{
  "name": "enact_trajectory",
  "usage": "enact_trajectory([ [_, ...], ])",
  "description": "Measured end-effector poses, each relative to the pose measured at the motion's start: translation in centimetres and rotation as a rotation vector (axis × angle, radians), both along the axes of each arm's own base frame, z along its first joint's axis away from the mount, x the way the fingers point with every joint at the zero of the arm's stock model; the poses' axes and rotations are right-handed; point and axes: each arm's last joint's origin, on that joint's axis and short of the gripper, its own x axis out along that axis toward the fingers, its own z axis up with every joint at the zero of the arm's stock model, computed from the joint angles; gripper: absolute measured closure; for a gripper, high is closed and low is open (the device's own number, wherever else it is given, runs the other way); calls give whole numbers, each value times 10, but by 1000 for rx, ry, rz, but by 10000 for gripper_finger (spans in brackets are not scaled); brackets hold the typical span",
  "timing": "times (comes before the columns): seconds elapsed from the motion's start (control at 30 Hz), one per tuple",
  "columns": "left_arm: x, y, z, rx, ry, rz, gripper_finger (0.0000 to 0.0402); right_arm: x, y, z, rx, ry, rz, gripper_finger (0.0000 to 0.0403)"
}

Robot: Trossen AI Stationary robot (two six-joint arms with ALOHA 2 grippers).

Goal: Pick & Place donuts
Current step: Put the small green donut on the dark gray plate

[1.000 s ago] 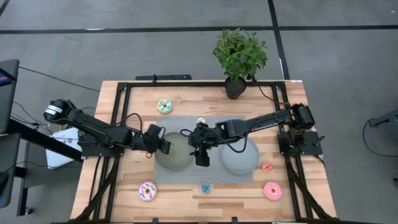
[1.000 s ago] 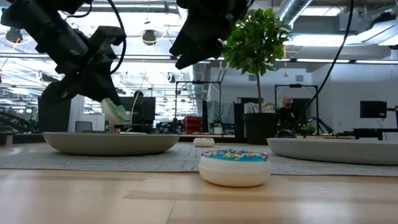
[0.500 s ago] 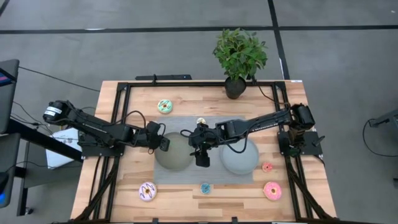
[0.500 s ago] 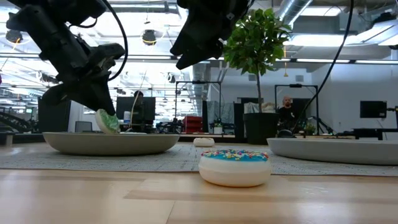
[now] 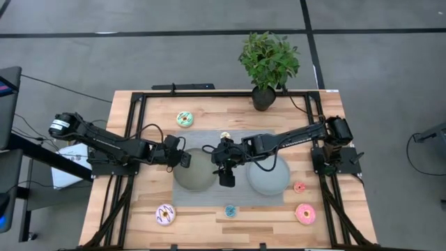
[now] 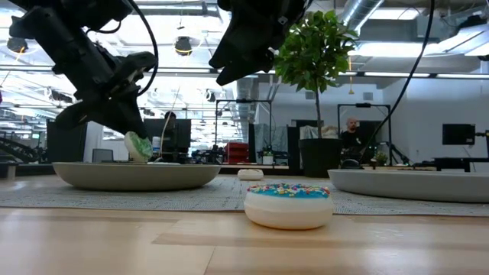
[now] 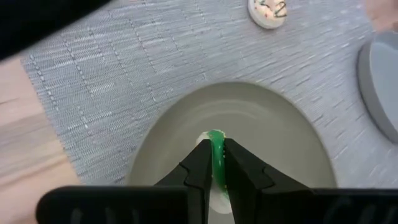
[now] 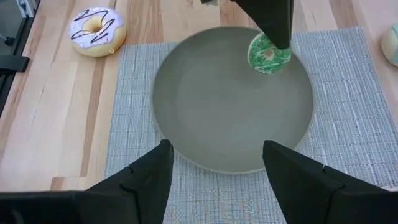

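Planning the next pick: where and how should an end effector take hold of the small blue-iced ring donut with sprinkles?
The small blue-iced ring donut with sprinkles lies flat on the wooden table, hole upward. Probably best to come from straight above and pinch across its rounded outer sides; its low, flat pose leaves little to grip from the side.

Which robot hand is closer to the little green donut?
The left one. The left gripper is shut on the green donut, holding it on edge over the left plate. The right gripper hangs open above the same plate's other side, clear of the donut.
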Motion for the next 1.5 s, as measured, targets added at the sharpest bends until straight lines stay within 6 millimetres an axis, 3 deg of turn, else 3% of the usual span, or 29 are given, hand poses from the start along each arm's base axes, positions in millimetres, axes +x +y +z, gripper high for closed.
enact_trajectory([
  [0.3, 13, -3, -20, -14, 44, -5, 371, -1, 0, -1, -1, 12, -2, 163],
  [0.83, 9, -3, -25, 12, 130, -61, 366, -2, 0, -2, -4, 27, -1, 163],
  [1.23, 9, -3, -23, 18, 121, -72, 252, -2, 0, -2, -5, 33, 0, 163],
  [1.5, -2, -1, -14, 24, 149, -76, 213, -3, 0, -3, -6, 40, 0, 163],
])
